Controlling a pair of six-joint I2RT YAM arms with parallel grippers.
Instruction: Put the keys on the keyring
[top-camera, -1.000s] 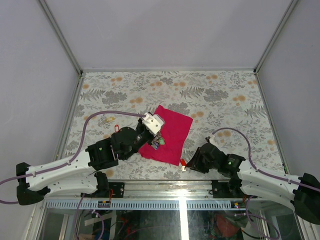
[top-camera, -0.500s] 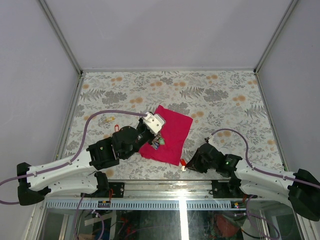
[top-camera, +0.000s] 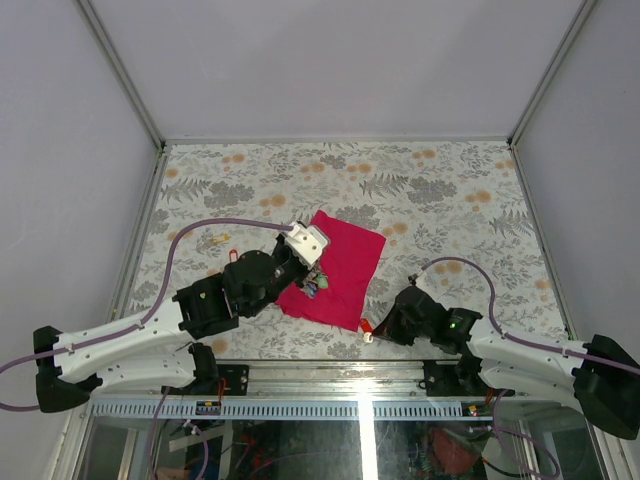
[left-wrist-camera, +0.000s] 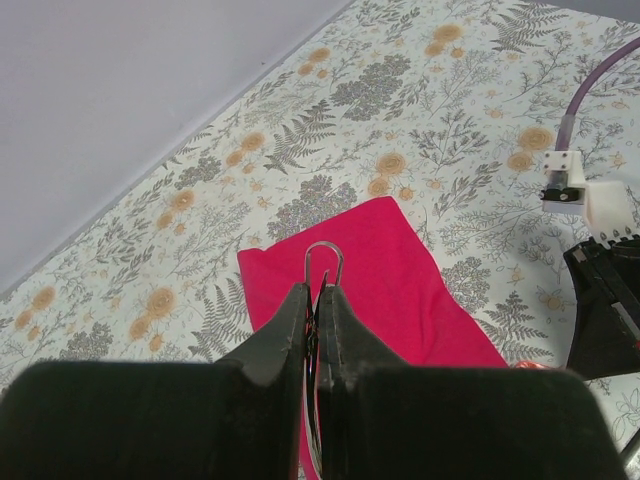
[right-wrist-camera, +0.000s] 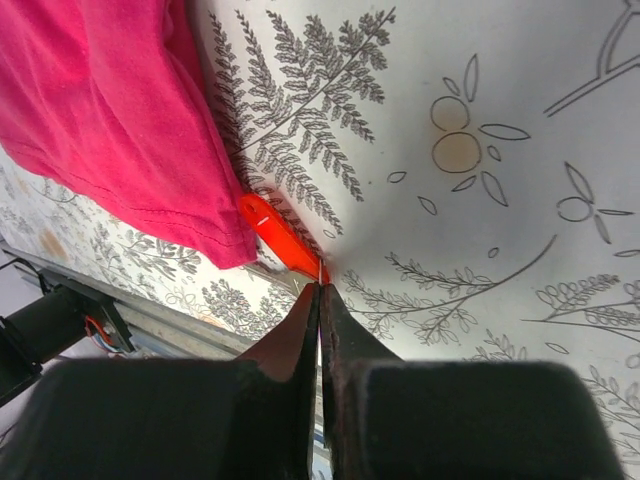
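My left gripper (top-camera: 303, 271) hangs over the near-left part of the magenta cloth (top-camera: 345, 262), shut on the keyring (top-camera: 316, 285). In the left wrist view the thin silver ring (left-wrist-camera: 323, 262) pokes out past the closed fingertips, and the left gripper (left-wrist-camera: 318, 292) hides the rest of the bunch. My right gripper (top-camera: 378, 327) is low at the cloth's near corner. It is shut on the blade of a red-headed key (right-wrist-camera: 278, 238), whose head lies on the table beside the cloth hem (right-wrist-camera: 215, 240). Two more small keys (top-camera: 218, 240) lie on the table at far left.
The floral table (top-camera: 440, 190) is walled at the back and both sides. Its metal front rail (top-camera: 330, 375) runs just in front of the right gripper. In the left wrist view the right arm's black and white wrist (left-wrist-camera: 595, 250) stands near the cloth's right edge.
The right gripper has closed on the red-headed key and its arm has edged slightly left. The left gripper has kept its grip on the keyring and barely moved.
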